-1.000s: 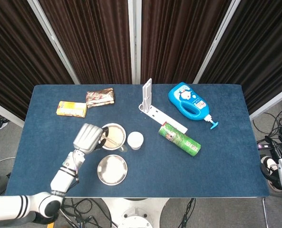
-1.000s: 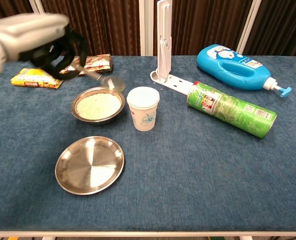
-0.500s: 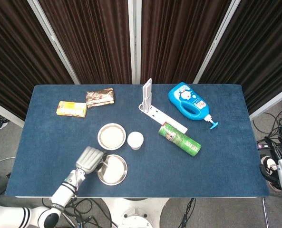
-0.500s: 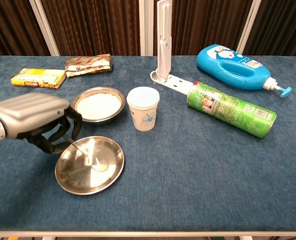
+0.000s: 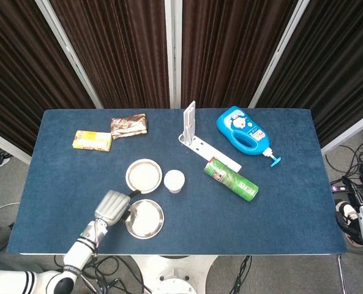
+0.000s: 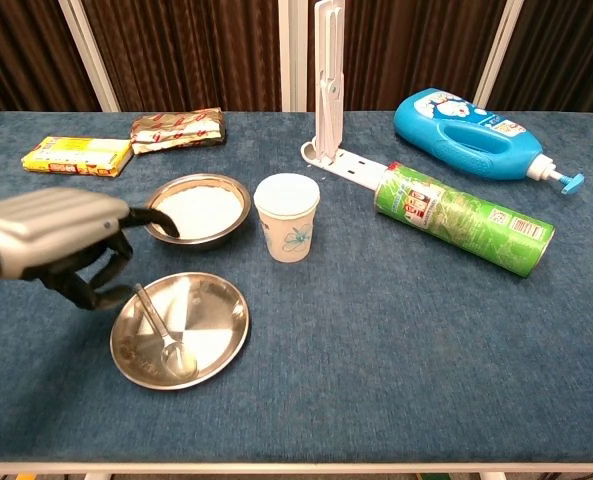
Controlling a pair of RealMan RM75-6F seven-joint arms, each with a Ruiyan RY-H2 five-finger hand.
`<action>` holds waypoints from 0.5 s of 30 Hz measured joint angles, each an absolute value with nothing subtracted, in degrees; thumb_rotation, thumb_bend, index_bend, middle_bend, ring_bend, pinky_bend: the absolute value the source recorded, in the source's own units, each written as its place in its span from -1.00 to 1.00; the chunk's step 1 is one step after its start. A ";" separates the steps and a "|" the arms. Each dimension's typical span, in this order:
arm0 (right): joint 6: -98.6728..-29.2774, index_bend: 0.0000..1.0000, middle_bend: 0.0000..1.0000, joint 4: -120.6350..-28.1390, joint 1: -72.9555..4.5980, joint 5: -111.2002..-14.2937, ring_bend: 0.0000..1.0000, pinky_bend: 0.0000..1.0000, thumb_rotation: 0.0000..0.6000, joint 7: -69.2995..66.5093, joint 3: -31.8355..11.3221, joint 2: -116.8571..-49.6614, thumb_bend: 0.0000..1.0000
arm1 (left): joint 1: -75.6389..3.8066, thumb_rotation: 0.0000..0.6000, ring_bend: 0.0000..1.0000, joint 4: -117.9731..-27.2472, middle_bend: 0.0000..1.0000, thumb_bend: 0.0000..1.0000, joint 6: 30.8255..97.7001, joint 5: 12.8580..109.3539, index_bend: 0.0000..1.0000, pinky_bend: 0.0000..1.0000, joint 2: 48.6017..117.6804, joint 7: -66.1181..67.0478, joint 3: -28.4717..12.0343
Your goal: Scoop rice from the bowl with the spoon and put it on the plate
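Chest view has the spoon (image 6: 159, 328) lying loose in the plate (image 6: 222, 336) at the near left of the counter (image 6: 396, 340), scoop end nearest us. Can't really make out any rice on the plate. Left hand (image 6: 61, 243) hovers just left of it, released, fingers curled but holding nothing; its arm is cut off at the frame edge. Right hand is visible only at the right edge of the head view. Just behind sits the bowl (image 6: 197, 209) of rice, with a paper cup (image 6: 287, 216) to its right.
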State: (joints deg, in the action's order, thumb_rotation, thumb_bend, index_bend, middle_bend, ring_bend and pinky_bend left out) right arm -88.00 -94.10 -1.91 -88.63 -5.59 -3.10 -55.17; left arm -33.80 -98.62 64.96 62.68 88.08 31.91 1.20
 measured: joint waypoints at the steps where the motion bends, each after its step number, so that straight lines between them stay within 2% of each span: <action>1: -87.90 -0.92 -0.63 -94.09 -1.91 -88.54 -1.00 -1.00 1.00 -5.65 -3.09 -55.12 -0.45 | -33.10 1.00 0.50 -99.03 0.54 -0.14 66.06 62.93 -0.53 0.91 87.28 30.26 0.71; 3: -87.55 -0.92 -0.64 -93.95 -1.91 -88.23 -1.00 -1.00 1.00 -5.88 -3.05 -54.98 -0.45 | -31.66 1.00 0.32 -99.17 0.43 -0.22 68.59 63.46 -0.50 0.71 86.04 27.14 -0.23; 7: -86.87 -0.92 -0.66 -93.37 -2.02 -87.74 -1.00 -1.00 1.00 -6.32 -3.00 -55.12 -0.44 | -26.92 1.00 -0.08 -96.65 0.12 -0.41 77.42 64.79 -0.35 0.18 82.85 21.70 -2.14; 10: -86.37 -0.92 -0.70 -92.73 -2.19 -87.54 -1.00 -1.00 1.00 -6.94 -2.98 -55.64 -0.44 | -22.25 1.00 -0.46 -93.17 -0.26 -0.55 83.00 66.34 -0.35 -0.32 79.19 18.87 -2.22; 12: -85.93 -0.92 -0.71 -92.13 -2.38 -87.39 -1.00 -1.00 1.00 -7.47 -2.98 -56.12 -0.44 | -19.79 1.00 -0.57 -91.42 -0.40 -0.59 84.28 67.60 -0.38 -0.49 76.67 16.47 -1.58; 15: -85.54 -0.92 -0.72 -91.42 -2.60 -87.37 -1.00 -1.00 1.00 -8.18 -2.95 -56.83 -0.44 | -16.10 1.00 -0.60 -89.12 -0.45 -0.62 85.25 69.53 -0.40 -0.56 73.00 12.31 0.32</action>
State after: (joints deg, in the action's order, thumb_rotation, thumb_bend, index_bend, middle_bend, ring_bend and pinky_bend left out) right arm -85.54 -91.42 -2.60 -87.37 -8.18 -2.95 -56.83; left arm -16.10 -89.12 85.25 69.53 73.00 12.31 0.32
